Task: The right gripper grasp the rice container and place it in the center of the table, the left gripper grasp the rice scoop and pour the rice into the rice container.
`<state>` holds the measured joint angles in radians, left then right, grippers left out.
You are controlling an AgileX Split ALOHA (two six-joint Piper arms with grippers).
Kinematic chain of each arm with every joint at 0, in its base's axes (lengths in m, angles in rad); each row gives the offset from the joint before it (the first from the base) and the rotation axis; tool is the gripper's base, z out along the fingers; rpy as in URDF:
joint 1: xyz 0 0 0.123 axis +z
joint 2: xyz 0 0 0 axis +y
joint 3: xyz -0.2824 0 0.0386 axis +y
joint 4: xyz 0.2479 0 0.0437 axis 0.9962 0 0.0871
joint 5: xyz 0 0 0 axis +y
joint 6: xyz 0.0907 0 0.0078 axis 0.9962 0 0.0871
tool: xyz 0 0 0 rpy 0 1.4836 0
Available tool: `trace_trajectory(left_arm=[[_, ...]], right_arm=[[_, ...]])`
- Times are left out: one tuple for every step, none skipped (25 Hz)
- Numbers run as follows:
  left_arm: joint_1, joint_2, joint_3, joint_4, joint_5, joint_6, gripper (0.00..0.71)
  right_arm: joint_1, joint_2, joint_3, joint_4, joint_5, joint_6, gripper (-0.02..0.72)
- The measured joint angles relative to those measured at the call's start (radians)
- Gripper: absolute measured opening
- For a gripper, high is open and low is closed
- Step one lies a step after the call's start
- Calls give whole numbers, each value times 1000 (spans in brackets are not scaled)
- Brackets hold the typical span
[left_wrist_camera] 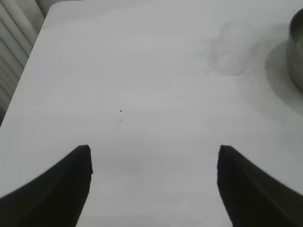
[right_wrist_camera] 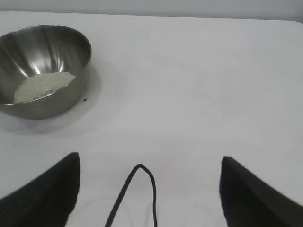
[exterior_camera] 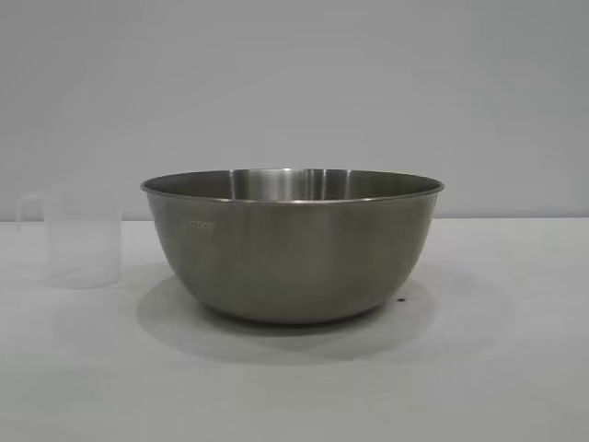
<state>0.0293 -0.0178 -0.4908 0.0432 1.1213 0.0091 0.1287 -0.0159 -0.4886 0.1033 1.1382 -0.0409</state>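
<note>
Rice (right_wrist_camera: 42, 86) lies inside the rice container (exterior_camera: 293, 244) mid-table (exterior_camera: 515, 368); rice scoop (exterior_camera: 81, 239) stands upright beside it. Left gripper (left_wrist_camera: 154, 184) and right gripper (right_wrist_camera: 149, 189) hover spread, holding nothing.

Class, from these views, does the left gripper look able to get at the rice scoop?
Probably yes: the left gripper has its jaws open over bare table, and nothing lies between it and the rice scoop, which stands upright beside the rice container.
</note>
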Motion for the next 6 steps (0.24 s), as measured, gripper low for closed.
trace_trajectory(left_arm=[[0,0,0,0,0,0,484],[0,0,0,0,0,0,484],[0,0,0,0,0,-3,484],[0,0,0,0,0,-3,484],[0,0,0,0,0,-3,484],[0,0,0,0,0,-3,484]], right_arm=[[0,0,0,0,0,0,554],[0,0,0,0,0,0,554],[0,0,0,0,0,0,554],[0,0,0,0,0,0,554],[0,0,0,0,0,0,554],[0,0,0,0,0,0,554]])
